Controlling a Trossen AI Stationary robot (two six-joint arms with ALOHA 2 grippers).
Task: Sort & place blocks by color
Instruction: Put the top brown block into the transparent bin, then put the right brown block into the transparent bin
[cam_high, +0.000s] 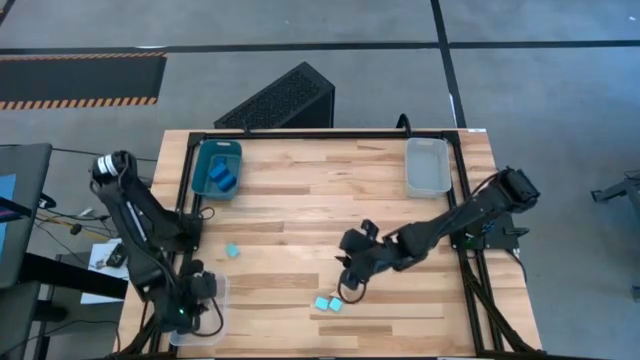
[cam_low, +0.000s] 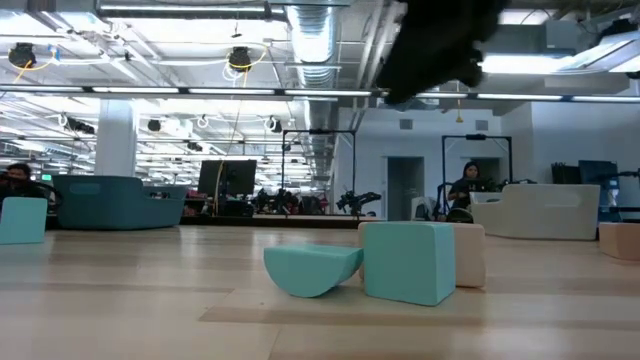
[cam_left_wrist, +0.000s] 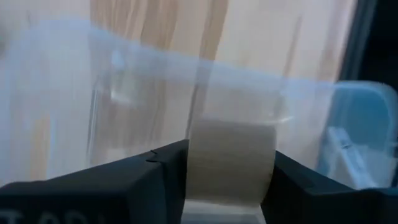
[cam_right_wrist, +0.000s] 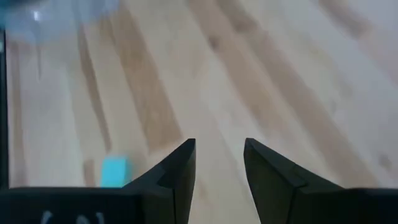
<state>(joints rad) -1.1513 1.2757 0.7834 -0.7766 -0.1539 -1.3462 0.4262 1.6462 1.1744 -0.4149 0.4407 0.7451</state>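
Observation:
My left gripper (cam_high: 187, 312) is at the table's near left corner, over a clear bin (cam_high: 216, 300), shut on a pale tan block (cam_left_wrist: 230, 155). My right gripper (cam_high: 349, 283) hangs open above the table's middle, touching nothing, just beyond two turquoise blocks (cam_high: 322, 302) (cam_high: 336, 299) that rest on the wood. In the low view these are a half-round piece (cam_low: 312, 270) and a cube (cam_low: 410, 262), with a tan block (cam_low: 472, 255) behind them. Another turquoise block (cam_high: 232, 250) lies farther left and shows in the right wrist view (cam_right_wrist: 115, 171). Deep blue blocks (cam_high: 224, 178) lie in the teal bin (cam_high: 203, 160). My left gripper pinches the tan block between its two fingers (cam_left_wrist: 165, 180), on two opposite side faces (cam_left_wrist: 198, 163). The block is lifted clear above the clear bin's floor (cam_left_wrist: 143, 106). How far back it reaches between the fingers does not show.
A second clear bin (cam_high: 427, 165) stands at the far right of the table. A dark ridged case (cam_high: 280, 100) lies on the floor beyond the far edge. Another tan block (cam_low: 620, 240) shows at the low view's right edge. Bare wood lies between the bins.

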